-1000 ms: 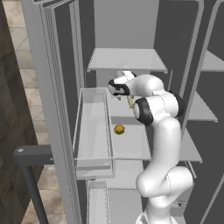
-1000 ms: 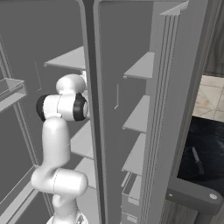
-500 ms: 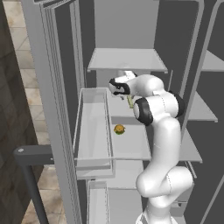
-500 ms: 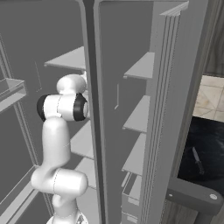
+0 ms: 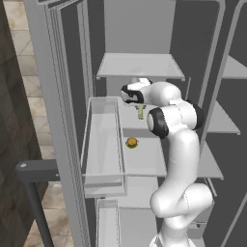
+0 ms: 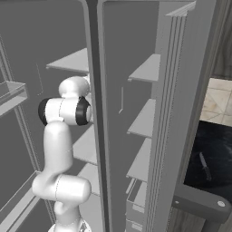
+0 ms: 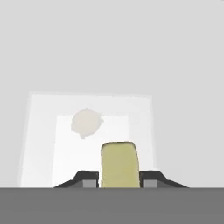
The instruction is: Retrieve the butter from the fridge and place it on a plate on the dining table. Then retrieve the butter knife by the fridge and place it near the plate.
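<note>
Inside the fridge (image 5: 140,29), above its middle shelf (image 5: 144,154), the butter (image 7: 120,165) sits directly between the end effector (image 7: 120,179) fingers, clamped on both sides, its long axis running straight out ahead of them.

**Three cameras on the open fridge**

The left base view looks forward and down from behind the arm (image 5: 176,159), which rises at lower right, into the fridge (image 5: 140,65) and its shelves. The right base view looks from the other side, past the arm (image 6: 59,149) at lower left and along a door edge. Both share the arm and the shelves. The hand view sits very close, facing a pale shelf surface, with the butter (image 7: 120,164) between the finger tips.
</note>
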